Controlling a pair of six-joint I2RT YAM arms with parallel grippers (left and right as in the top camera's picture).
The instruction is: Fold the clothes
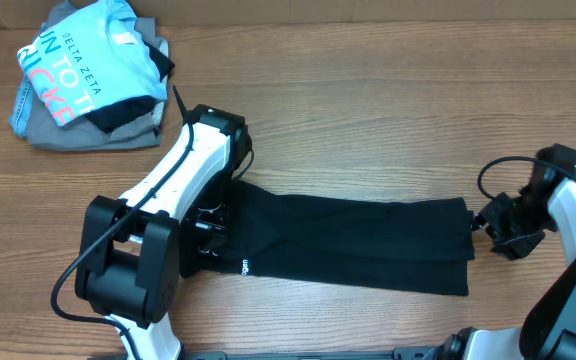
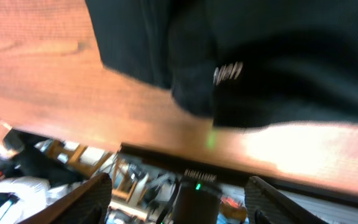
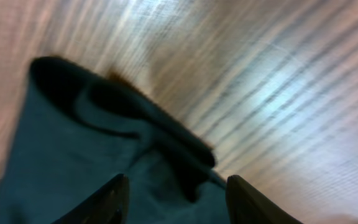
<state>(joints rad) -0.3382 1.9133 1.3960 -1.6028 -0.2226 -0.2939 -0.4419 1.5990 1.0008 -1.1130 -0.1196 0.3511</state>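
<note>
The black T-shirt [image 1: 358, 245] lies on the wooden table as a long folded strip, with its small white logo [image 1: 245, 267] near the left end. My left gripper [image 1: 208, 225] is at the strip's left end. In the left wrist view the left gripper [image 2: 179, 202] is open and empty, with the shirt [image 2: 278, 56] and the logo [image 2: 229, 73] ahead of it. My right gripper [image 1: 483, 222] is at the strip's right end. In the right wrist view the right gripper [image 3: 179, 199] is open over the shirt's folded edge [image 3: 73, 149], holding nothing.
A pile of other clothes sits at the table's back left: a light blue "DELTA ZETA" shirt [image 1: 68, 65] on top of a grey folded garment [image 1: 88, 132]. The table's front edge [image 2: 166, 154] shows near the left gripper.
</note>
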